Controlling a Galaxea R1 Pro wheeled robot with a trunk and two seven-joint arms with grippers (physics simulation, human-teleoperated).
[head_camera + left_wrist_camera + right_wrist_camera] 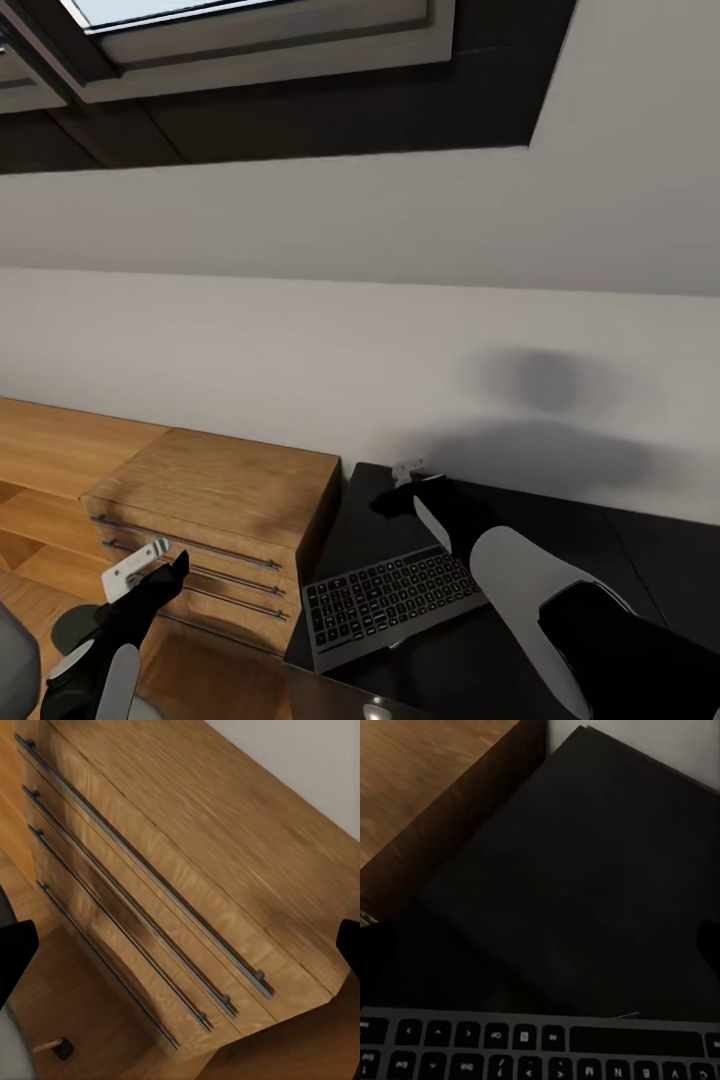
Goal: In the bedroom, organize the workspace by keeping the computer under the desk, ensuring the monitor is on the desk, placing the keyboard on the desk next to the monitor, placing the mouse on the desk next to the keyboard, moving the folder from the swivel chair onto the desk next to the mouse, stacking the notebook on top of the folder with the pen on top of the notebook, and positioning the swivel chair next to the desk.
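Observation:
The slim black keyboard (390, 605) lies at an angle on the black desk (610, 545), near the desk's left end. My right gripper (405, 487) hovers open over bare desk top just beyond the keyboard, toward the wall. In the right wrist view the keyboard's (540, 1046) key rows run below the dark desk surface (585, 870), with nothing between the fingers. My left gripper (155, 567) is open in front of the wooden chest. A grey padded edge of the swivel chair (14, 660) shows at the lower left.
A light wooden chest (215, 500) with bar handles (142, 866) stands against the desk's left end. A white wall runs close behind both. One chair caster (58, 1047) rests on the wood floor below the chest's drawers. A skylight is set in the sloped ceiling above.

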